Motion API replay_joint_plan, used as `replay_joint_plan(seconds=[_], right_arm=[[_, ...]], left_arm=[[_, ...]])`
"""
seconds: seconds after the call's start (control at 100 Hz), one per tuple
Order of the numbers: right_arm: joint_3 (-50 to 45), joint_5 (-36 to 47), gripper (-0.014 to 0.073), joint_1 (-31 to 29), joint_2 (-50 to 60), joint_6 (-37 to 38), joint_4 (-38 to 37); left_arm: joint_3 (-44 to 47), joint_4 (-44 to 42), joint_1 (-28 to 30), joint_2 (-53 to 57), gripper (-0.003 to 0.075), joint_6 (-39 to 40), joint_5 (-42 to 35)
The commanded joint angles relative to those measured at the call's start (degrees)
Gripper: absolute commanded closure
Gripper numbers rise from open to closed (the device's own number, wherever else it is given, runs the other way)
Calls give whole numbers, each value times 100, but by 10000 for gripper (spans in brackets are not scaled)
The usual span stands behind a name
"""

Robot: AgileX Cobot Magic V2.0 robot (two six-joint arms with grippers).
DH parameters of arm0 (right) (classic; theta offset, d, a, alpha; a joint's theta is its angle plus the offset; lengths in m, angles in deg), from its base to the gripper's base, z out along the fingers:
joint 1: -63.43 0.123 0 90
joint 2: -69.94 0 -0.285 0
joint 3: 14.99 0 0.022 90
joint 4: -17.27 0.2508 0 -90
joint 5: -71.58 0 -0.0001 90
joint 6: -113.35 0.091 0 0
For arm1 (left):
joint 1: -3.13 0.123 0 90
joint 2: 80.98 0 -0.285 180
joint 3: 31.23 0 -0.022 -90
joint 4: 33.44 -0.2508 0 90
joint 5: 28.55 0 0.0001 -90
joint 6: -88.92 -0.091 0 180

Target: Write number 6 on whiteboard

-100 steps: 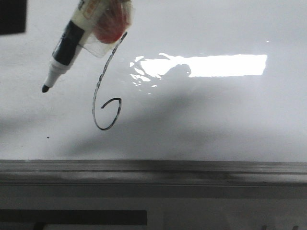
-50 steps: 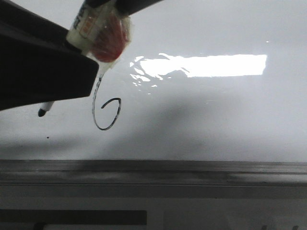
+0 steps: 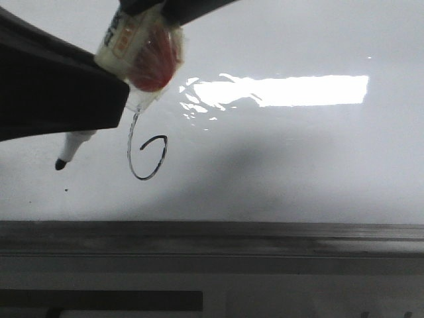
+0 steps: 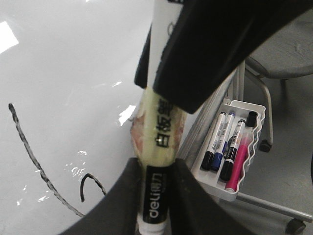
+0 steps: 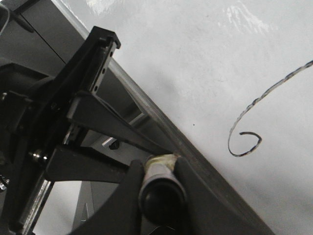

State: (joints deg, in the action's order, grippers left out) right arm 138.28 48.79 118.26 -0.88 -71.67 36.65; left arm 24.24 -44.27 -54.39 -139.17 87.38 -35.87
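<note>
The whiteboard (image 3: 298,165) fills the front view, with a bright glare. The number 6 (image 3: 147,158) is drawn on it in a thin black line; the marker hides the top of its stem. It also shows in the left wrist view (image 4: 34,166) and the right wrist view (image 5: 244,139). A white and black marker (image 3: 136,50) with red tape slants down to its tip (image 3: 61,163), left of the 6's loop. My left gripper (image 4: 156,198) is shut on the marker's black band (image 4: 155,196). My right gripper (image 5: 159,181) is shut on the marker's back end (image 5: 161,193).
A grey metal ledge (image 3: 212,238) runs along the board's lower edge. A tiny black dot (image 3: 65,190) sits below the marker tip. A white tray (image 4: 244,147) with several markers hangs beside the board. A chair (image 4: 288,54) stands behind it.
My left gripper has come in from the left over the marker's lower body. The marker tip has dropped lower on the board, left of the 6.
</note>
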Motion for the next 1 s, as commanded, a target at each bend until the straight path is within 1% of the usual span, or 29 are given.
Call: replay_joint_plan(seconds=[0.0,0.03,0.05,0.1,0.12,0.13,0.15,0.17,0.2,0.24,0.33,0.41,0.52,0.6,0.69,0.77,0.88,0.99], right_arm=[[173,323,538,12,147,-58,99],[173,323,455,12,147,-58,79],[173,336,415,12,147,-58,81],[173,389,237,12,147,-58,52],[173,429,194,12,147,-58,52],[173,445,155,12,147,-58,52],[173,500,104,12,147,-58,41],[173,553,66,0,147,-58,41],[173,597,35,-11,147,-58,41],[173,636,29,-57,147,-58,41],[173,594,60,-169,147,-58,41],[173,527,103,-217,147,-58,41],[173,427,135,-219,147,-58,41],[173,423,137,-219,147,-58,41],[173,423,137,-219,147,-58,41],[173,423,137,-219,147,-58,51],[173,434,137,-219,147,-58,51],[173,434,137,-219,147,-58,51]], left_arm=[[-188,109,-35,26,739,48,-332],[-188,134,-35,26,739,48,-312],[-188,159,-35,26,739,48,-288],[-188,248,-35,26,739,48,-236],[-188,318,-35,26,739,48,-219],[-188,377,-35,26,739,48,-204],[-188,441,-35,26,739,48,-172],[-188,534,-25,26,739,48,-154],[-188,722,-25,26,739,48,-114],[-188,997,25,26,739,48,-63],[-188,2094,267,26,739,48,60],[-188,2995,727,26,739,48,221],[-188,3648,1445,26,739,48,391],[-188,4087,1845,26,739,48,562],[-188,4331,2089,26,739,48,838],[-188,4368,2068,13,739,48,985],[-188,4466,1994,-43,739,48,945],[-200,4488,1937,-236,739,48,732]])
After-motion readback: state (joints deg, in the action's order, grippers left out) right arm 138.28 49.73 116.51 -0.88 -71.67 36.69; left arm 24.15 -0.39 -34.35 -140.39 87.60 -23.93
